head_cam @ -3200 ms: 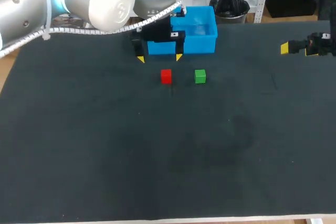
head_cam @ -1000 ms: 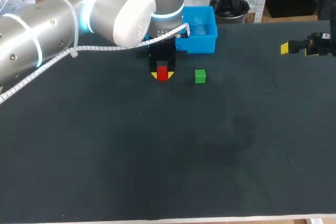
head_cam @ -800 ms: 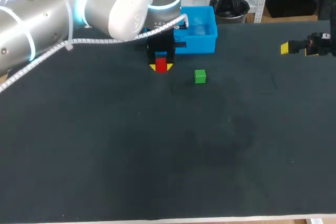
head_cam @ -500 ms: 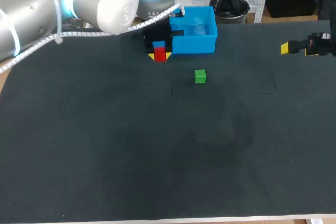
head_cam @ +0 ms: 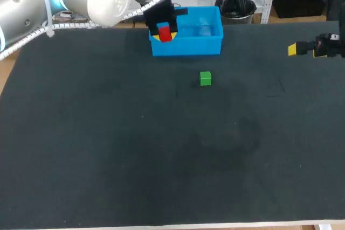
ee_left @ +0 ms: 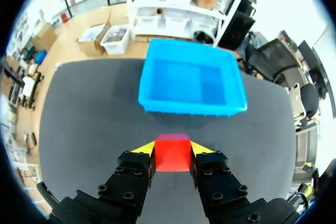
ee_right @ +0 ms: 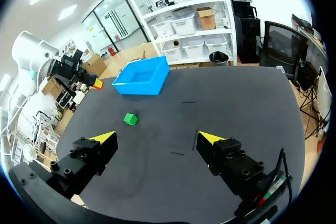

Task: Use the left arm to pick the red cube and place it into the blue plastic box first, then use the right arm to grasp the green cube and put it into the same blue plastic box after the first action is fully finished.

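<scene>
Red cube (head_cam: 165, 35), pinched by left gripper (ee_left: 172, 148), has risen off table (head_cam: 161, 160) to blue plastic box (head_cam: 188, 47), 9 o'clock end; drop looks next.

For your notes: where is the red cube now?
Head view: the red cube is in the left hand, by the blue plastic box's left end.

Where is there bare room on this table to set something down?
The near half of the table, from the green cube to the front edge, is bare; so is the stretch between that cube and the right gripper. Crowded only at the blue plastic box, where the left gripper holds the red cube.
</scene>
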Controlling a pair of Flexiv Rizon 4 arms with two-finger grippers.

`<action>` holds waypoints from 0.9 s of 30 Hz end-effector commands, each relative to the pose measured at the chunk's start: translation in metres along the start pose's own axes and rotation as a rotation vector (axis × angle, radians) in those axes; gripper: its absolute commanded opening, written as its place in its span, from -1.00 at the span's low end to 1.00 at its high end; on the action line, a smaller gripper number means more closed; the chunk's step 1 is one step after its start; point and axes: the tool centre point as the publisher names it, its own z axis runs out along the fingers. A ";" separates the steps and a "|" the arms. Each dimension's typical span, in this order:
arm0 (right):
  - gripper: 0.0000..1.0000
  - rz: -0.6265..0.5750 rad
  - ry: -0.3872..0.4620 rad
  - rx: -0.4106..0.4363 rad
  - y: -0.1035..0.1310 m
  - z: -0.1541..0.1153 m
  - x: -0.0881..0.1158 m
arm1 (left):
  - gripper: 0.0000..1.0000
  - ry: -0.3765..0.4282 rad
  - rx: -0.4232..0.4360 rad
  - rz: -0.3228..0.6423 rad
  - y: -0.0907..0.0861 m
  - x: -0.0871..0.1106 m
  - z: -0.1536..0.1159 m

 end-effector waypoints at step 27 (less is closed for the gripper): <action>1.00 0.002 0.002 0.007 0.002 0.000 0.000 | -1.00 -0.027 0.253 -0.173 -0.029 -0.086 0.012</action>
